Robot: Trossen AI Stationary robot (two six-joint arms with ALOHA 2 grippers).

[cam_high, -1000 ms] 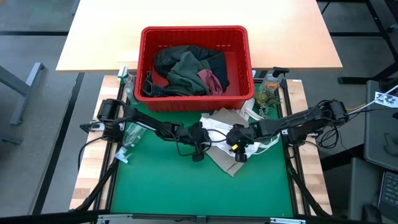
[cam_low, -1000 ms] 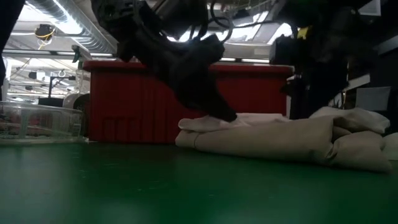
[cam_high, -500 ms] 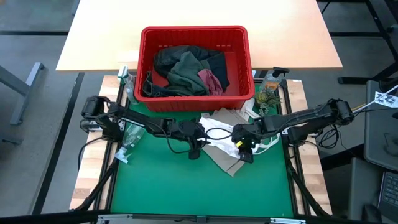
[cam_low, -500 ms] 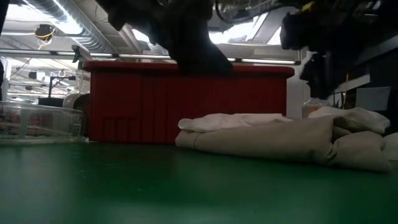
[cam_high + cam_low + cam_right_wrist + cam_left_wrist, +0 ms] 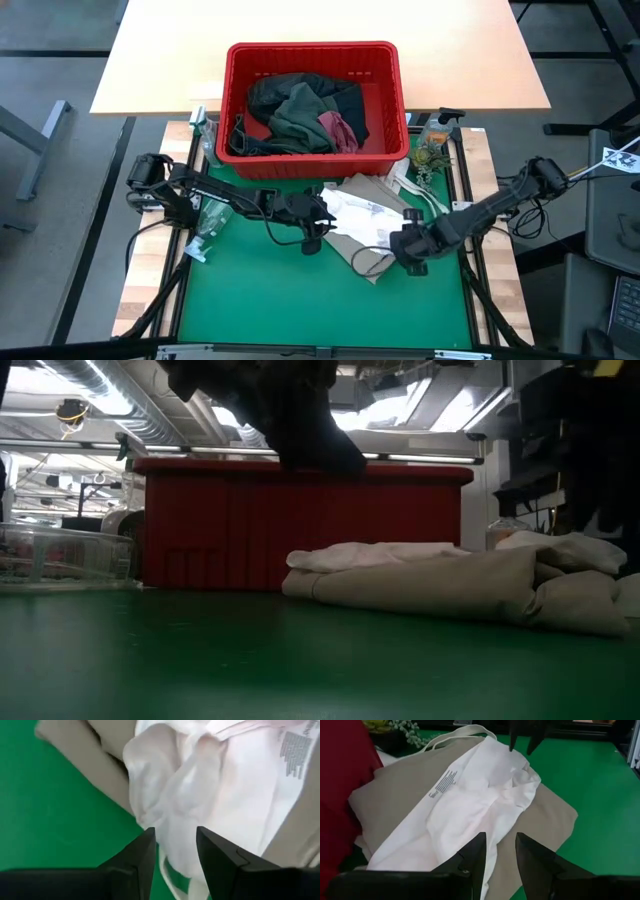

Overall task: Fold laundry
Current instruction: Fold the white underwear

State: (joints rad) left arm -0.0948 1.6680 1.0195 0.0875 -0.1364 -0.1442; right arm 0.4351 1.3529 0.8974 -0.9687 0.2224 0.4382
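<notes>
Nearest the bottom of the high view we see bare green mat [image 5: 300,300]. Just above it, right of centre, our right gripper [image 5: 410,252] hangs at the lower right edge of the tan garment [image 5: 365,215]. In the right wrist view its fingers [image 5: 142,857] stand a narrow gap apart with nothing between them, white lining [image 5: 200,785] lying beneath.

The tan garment sits in the middle of the high view, crumpled. Its long axis runs diagonally, from the upper right beside the basket's front wall down to a corner pointing at the lower centre of the frame. Its white inside faces up, a printed label [image 5: 446,779] showing in the left wrist view. In the low view it lies as a low, rumpled roll [image 5: 450,585] across the centre right.

Our left gripper [image 5: 315,215] hovers at the garment's left edge, centre of the high view. Its fingers [image 5: 475,855] are slightly parted and grip nothing.

Farther up, the red basket [image 5: 385,140] fills the upper centre, holding the other laundry [image 5: 300,112]: dark, olive and maroon pieces heaped together. A clear bottle [image 5: 435,130] stands just right of the basket.
</notes>
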